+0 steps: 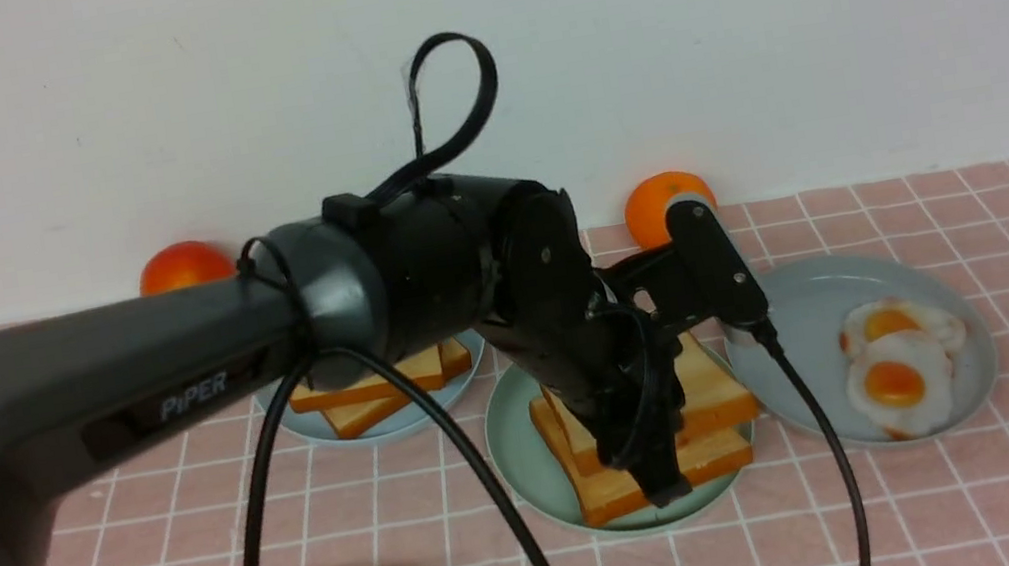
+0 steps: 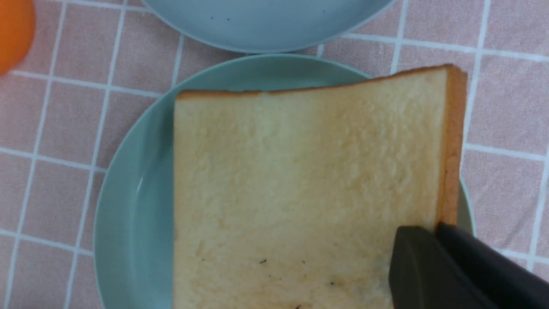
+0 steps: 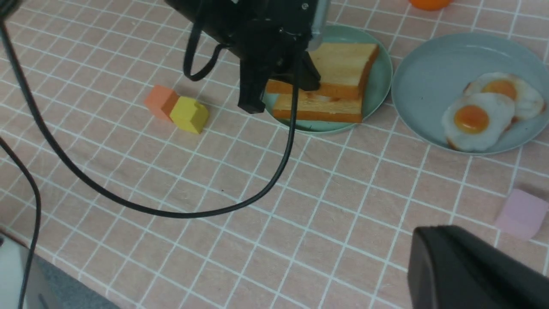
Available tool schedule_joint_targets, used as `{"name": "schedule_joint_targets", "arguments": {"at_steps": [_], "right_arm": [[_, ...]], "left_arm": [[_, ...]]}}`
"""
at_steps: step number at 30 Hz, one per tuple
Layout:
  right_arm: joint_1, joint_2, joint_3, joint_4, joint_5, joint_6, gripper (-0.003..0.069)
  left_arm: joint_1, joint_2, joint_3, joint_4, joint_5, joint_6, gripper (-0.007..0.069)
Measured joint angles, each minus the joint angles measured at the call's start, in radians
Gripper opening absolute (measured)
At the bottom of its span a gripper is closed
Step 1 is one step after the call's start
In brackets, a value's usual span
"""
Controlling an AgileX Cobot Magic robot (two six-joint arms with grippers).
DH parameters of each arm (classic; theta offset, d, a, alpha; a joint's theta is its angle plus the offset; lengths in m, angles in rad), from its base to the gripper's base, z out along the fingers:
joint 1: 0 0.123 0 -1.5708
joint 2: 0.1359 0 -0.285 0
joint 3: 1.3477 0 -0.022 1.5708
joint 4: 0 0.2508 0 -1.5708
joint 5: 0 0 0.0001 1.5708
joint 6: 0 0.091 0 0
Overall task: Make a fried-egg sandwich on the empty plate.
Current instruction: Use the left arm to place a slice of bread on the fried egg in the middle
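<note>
Left claw (image 1: 661, 489), pressed together, touches the fried-egg sandwich (image 1: 716, 401) at its 6 o'clock edge; right claw (image 3: 463, 262), also pressed together, holds nothing.

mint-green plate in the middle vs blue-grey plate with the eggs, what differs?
Colour: the round mint-green plastic plate is greener; the round pale blue-grey plate is greyer.
Load: the mint-green plate carries two stacked square toast slices; the blue-grey plate holds two fried eggs.
Cover: toast fills most of the mint-green plate; the eggs leave much of the blue-grey plate bare.
Shared: round, low rim, similar width.
</note>
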Motion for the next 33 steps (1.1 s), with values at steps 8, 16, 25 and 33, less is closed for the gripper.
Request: {"name": "schedule_joint_targets", "arguments": {"at_steps": [8, 16, 25, 33], "right_arm": [[0.000, 0.000, 0.000, 0.005, 0.000, 0.002, 0.0018], [0.000, 0.000, 0.000, 0.007, 0.000, 0.003, 0.0018], [0.000, 0.000, 0.000, 0.011, 0.000, 0.003, 0.0019], [0.000, 0.000, 0.000, 0.010, 0.000, 0.003, 0.0022]], "left_arm": [[0.000, 0.005, 0.000, -0.001, 0.015, 0.002, 0.0029], [-0.001, 0.043, 0.000, -0.026, 0.003, 0.002, 0.0029], [-0.001, 0.049, 0.000, -0.027, -0.011, 0.002, 0.0029], [-0.001, 0.049, 0.000, -0.027, -0.001, 0.002, 0.0113]]}}
